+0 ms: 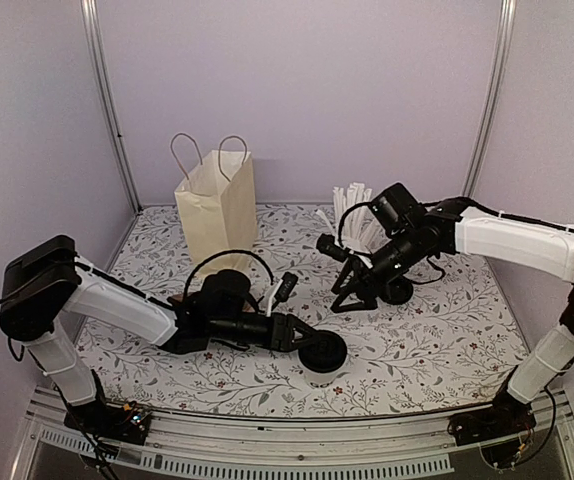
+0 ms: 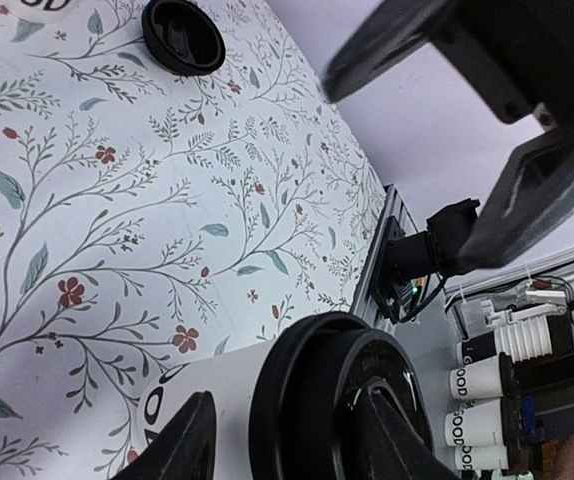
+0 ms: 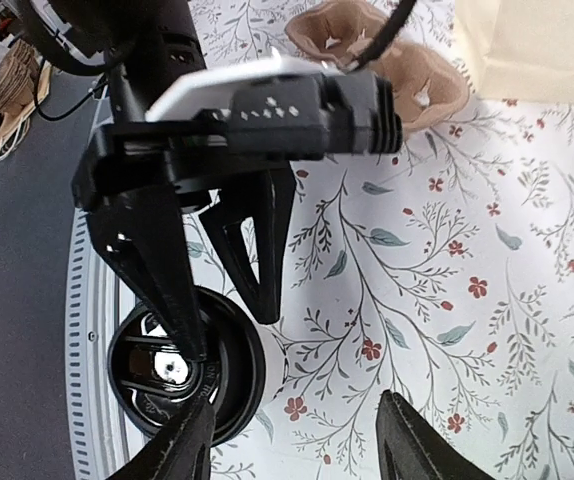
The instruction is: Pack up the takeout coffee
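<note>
The takeout coffee (image 1: 322, 362) is a white paper cup with dark lettering and a black lid, standing near the table's front middle. My left gripper (image 1: 311, 345) reaches it from the left. In the left wrist view one of its fingers (image 2: 182, 440) lies along the cup's wall (image 2: 217, 385) and the other over the lid (image 2: 312, 400). Whether they press on it does not show. The right wrist view shows the same straddle over the lid (image 3: 222, 385). My right gripper (image 3: 295, 400) hangs open and empty just short of the cup, up and to the right of it (image 1: 354, 297).
A tan paper bag (image 1: 217, 205) with handles stands at the back left. A white cup of straws (image 1: 352, 210) stands behind the right arm. A loose black lid (image 1: 399, 291) lies by the right gripper. A brown cup carrier (image 3: 377, 60) sits near the bag.
</note>
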Motion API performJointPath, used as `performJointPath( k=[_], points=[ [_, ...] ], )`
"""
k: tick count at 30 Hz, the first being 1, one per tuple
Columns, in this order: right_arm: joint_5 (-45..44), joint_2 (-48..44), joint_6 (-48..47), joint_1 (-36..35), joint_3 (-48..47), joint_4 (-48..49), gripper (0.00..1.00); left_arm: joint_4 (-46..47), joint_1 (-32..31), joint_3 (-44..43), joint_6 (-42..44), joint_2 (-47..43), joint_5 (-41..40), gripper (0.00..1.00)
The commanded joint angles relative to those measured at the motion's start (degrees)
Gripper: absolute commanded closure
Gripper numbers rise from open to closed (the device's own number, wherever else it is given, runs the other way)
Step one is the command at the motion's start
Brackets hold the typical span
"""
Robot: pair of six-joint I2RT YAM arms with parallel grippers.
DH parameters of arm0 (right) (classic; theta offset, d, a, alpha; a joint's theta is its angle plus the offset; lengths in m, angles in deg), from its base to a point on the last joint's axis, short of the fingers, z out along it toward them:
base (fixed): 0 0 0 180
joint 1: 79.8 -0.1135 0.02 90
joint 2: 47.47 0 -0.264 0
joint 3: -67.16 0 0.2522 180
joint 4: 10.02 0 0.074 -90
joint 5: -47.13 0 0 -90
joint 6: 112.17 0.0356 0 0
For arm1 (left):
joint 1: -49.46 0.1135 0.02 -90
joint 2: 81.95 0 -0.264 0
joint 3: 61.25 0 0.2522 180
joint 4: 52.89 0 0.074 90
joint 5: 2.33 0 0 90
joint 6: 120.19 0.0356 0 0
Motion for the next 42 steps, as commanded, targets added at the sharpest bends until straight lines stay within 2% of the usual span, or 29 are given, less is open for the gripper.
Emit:
performJointPath(
  k=[1, 7, 11, 17, 23, 30, 34, 42],
  points=[
    [-5.80, -7.14, -6.36, -4.31, 3.40, -0.11, 0.45, -14.38, -2.11, 1.10, 2.68, 2.02, -2.84, 0.51],
    [-8.22, -16.38, -15.29, -14.73, 9.63, -1.68, 0.60, -18.36, -3.53, -0.65, 3.75, 1.50, -5.48, 0.51],
    [-12.60, -16.71, -19.00, -20.97, 11.04, -4.01, 0.70, -23.22, -4.69, -2.70, 5.12, 1.36, -8.52, 0.52],
    [-22.16, -17.91, -20.46, -27.87, 16.13, 0.41, 0.70, -26.03, -5.65, -3.83, 4.55, 1.79, -10.51, 0.52],
    [-29.73, -19.48, -19.22, -28.71, 20.50, 6.01, 0.70, -28.09, -7.03, -5.65, 3.98, 2.51, -12.21, 0.52],
    [-30.32, -22.53, -18.32, -28.71, 19.99, 6.08, 0.69, -29.45, -8.09, -7.20, 3.80, 4.01, -12.62, 0.52],
    [-30.96, -22.57, -18.38, -28.71, 20.32, 5.99, 0.66, -29.91, -8.65, -7.51, 3.65, 4.22, -13.06, 0.52],
    [-31.18, -22.16, -18.94, -28.80, 21.68, 5.62, 0.66, -30.00, -9.20, -7.42, 3.53, 4.37, -13.61, 0.52]
  ],
)
